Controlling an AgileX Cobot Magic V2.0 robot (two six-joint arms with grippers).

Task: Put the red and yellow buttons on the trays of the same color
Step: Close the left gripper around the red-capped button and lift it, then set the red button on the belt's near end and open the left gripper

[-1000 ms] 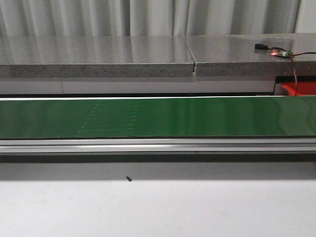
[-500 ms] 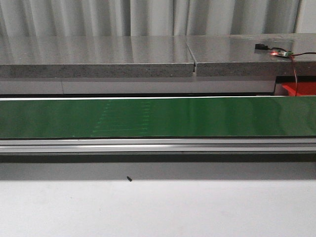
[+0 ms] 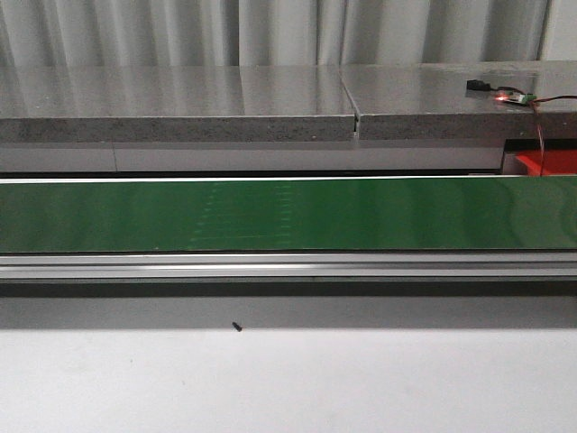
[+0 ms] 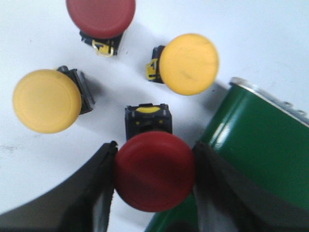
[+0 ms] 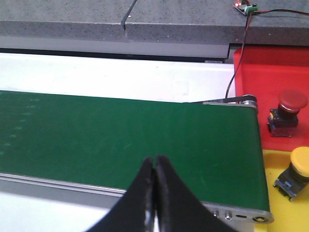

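In the left wrist view my left gripper (image 4: 154,169) is shut on a red button (image 4: 154,174), one finger against each side of its cap, beside the rounded end of the green belt (image 4: 260,145). Another red button (image 4: 100,17) and two yellow buttons (image 4: 189,63) (image 4: 47,100) stand on the white table around it. My right gripper (image 5: 154,162) is shut and empty above the belt (image 5: 120,135). Past the belt's end a red tray (image 5: 275,77) holds a red button (image 5: 289,108), and a yellow tray (image 5: 275,203) holds a yellow button (image 5: 299,169). Neither gripper shows in the front view.
The green belt (image 3: 288,215) runs across the front view, with a corner of the red tray (image 3: 550,162) at its right end. A grey stone ledge (image 3: 180,104) lies behind, carrying a small circuit board (image 3: 507,95) with wires. A tiny dark speck (image 3: 236,327) lies on the white table.
Faint marks on the green belt have drifted to the right in the front view. Nothing else there has moved.
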